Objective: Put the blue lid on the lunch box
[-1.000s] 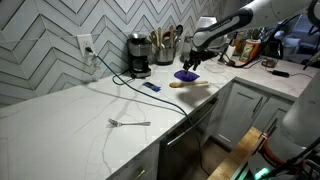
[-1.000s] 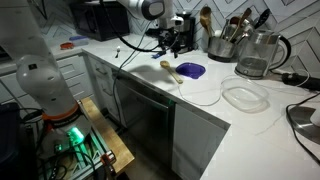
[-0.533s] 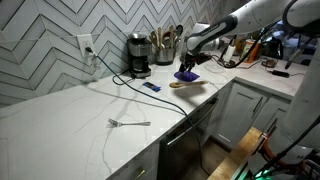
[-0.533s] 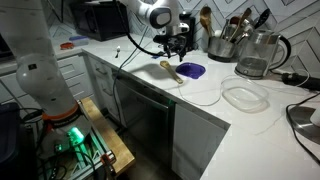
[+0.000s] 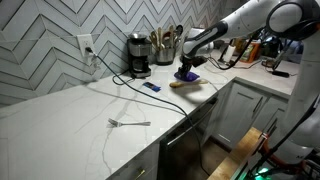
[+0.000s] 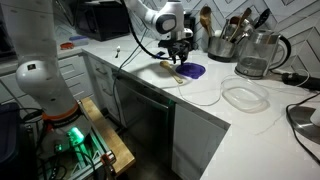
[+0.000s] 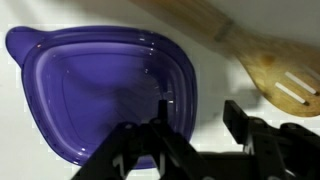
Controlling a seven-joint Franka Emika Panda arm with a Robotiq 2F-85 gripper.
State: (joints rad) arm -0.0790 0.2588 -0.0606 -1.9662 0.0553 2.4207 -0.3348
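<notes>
The blue lid [image 7: 100, 90] is a dark blue-purple rounded plastic lid lying flat on the white counter; it also shows in both exterior views [image 5: 189, 75] [image 6: 193, 71]. My gripper [image 7: 195, 118] is open and hovers just above the lid's right edge, one finger over the lid and the other over bare counter. It shows in both exterior views [image 5: 186, 66] [image 6: 180, 58]. The lunch box [image 6: 245, 96] is a clear shallow container on the counter, apart from the lid.
A wooden slotted spoon [image 7: 255, 60] lies beside the lid. A bright-blue thin object [image 5: 151, 87] and a fork [image 5: 129, 123] lie further along the counter. A coffee maker [image 5: 138, 54], utensil holder [image 5: 164, 46] and kettle [image 6: 254, 54] stand by the wall.
My gripper has moved down and toward the lid, from above the counter beside it to just over its edge. The lid and spoon have not moved.
</notes>
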